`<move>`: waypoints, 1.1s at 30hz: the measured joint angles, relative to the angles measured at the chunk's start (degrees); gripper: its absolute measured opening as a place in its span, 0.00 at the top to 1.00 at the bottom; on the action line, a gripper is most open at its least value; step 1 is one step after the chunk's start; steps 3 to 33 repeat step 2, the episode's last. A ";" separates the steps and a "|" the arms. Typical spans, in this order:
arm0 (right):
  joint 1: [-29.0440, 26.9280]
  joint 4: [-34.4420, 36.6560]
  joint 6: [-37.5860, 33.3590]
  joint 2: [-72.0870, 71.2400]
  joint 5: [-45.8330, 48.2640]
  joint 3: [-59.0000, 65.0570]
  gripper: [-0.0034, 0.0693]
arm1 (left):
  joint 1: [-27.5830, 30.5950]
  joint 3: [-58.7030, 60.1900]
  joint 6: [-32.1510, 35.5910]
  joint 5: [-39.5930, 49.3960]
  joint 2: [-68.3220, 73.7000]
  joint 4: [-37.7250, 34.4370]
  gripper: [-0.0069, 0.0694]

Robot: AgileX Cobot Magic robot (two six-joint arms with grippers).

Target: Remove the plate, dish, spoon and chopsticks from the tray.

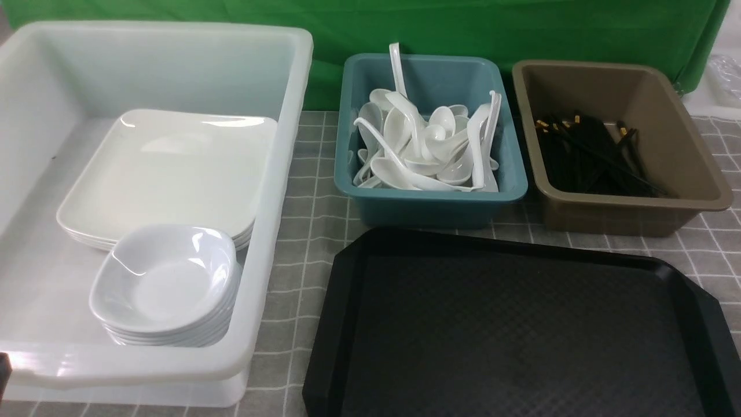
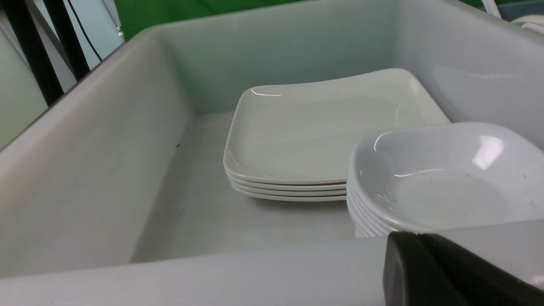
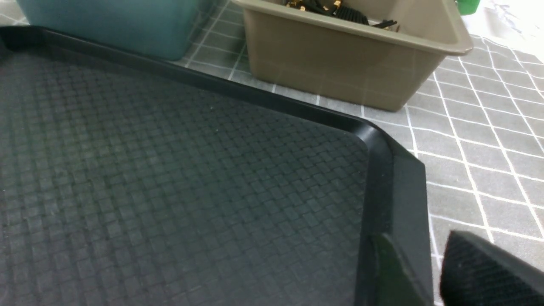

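black tray, long axis left-right

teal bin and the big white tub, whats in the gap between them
Nothing; in the front view the stretch between the teal bin and the white tub is bare grey checked tablecloth.

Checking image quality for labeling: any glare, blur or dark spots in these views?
Front view: highlights on the plates and tub, all sharp. Left wrist view: glare on the dishes, near black edge blurred. Right wrist view: tray dark but texture readable, bottom corner soft.
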 joint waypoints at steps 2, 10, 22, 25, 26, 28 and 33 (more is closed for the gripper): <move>0.00 0.00 0.00 0.00 0.00 0.00 0.63 | 0.00 0.00 0.00 0.00 0.00 0.00 0.88; 0.00 0.00 0.00 0.00 0.00 0.00 0.63 | 0.00 0.00 0.00 0.00 0.00 0.00 0.88; 0.00 0.00 0.00 0.00 0.00 0.00 0.63 | 0.00 0.00 0.00 0.00 0.00 0.00 0.88; 0.00 0.00 0.00 0.00 0.00 0.00 0.63 | 0.00 0.00 0.00 0.00 0.00 0.00 0.88; 0.00 0.00 0.00 0.00 0.00 0.00 0.63 | 0.00 0.00 0.00 0.00 0.00 0.00 0.88; 0.00 0.00 0.00 0.00 0.00 0.00 0.63 | 0.00 0.00 0.00 0.00 0.00 0.00 0.88; 0.00 0.00 0.00 0.00 0.00 0.00 0.63 | 0.00 0.00 0.00 0.00 0.00 0.00 0.88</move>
